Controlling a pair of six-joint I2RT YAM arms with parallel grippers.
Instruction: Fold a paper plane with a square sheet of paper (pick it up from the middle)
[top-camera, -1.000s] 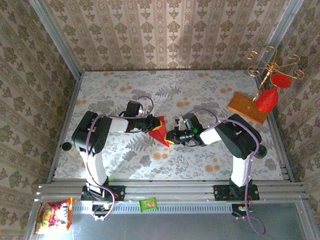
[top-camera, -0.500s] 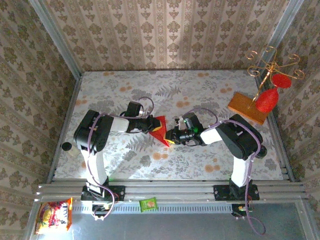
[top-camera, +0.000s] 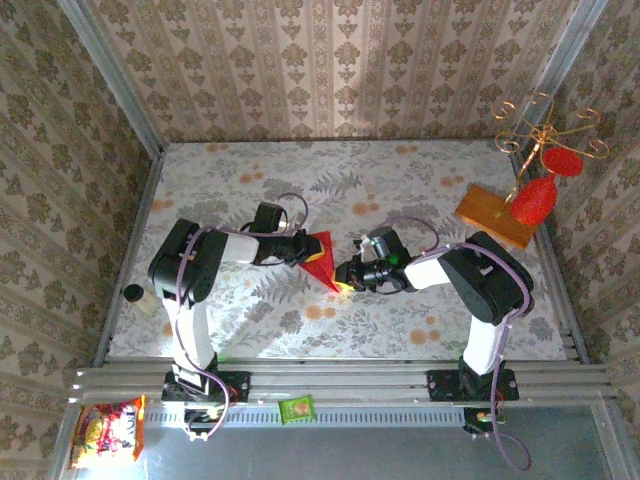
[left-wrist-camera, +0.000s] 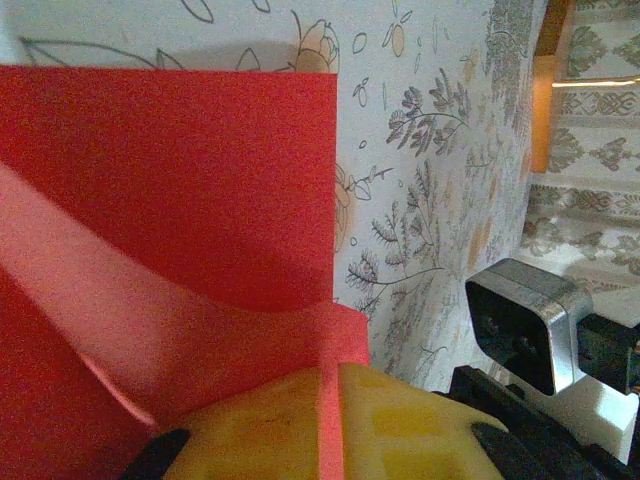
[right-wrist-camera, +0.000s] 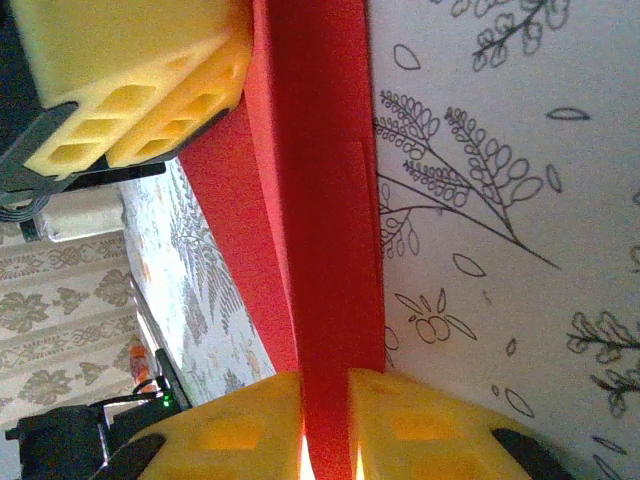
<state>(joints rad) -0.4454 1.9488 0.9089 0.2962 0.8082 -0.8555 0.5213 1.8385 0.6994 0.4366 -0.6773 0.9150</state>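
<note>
Red sheet of paper (top-camera: 320, 258) is sitting pretty much dead centre of the table (top-camera: 400, 190) in the overhead view, already creased into a pointy wedge with the tip aimed at about 5 o'clock. I've got one end of it. My left gripper (top-camera: 305, 250) comes in from 9 o'clock and is clamped down on that side. On the left wrist cam the paper (left-wrist-camera: 180, 180) fills most of the shot, one layer flat and another curling up over it, and a thin red edge runs right between my yellow pads (left-wrist-camera: 260, 430), so that gripper (left-wrist-camera: 328, 425) is closed on the sheet. My right gripper (top-camera: 342, 275) reaches in from 3 o'clock and is slightly open around the tip end. On the right wrist cam a folded red strip (right-wrist-camera: 320, 200) runs straight down into the slot between its two yellow pads (right-wrist-camera: 220, 440), but that gripper (right-wrist-camera: 325, 430) isn't closed on the paper yet. From that cam I can also see the left gripper's pads (right-wrist-camera: 130, 90) up at 11 o'clock, touching the far end of the sheet. Whether the paper is touching the table or hanging just above it, I honestly can't tell. Off at 2 o'clock there's a wooden board (top-camera: 495, 215) with a red ornament (top-camera: 533, 200) hanging from a gold wire stand (top-camera: 545, 130), well apart from the paper.
</note>
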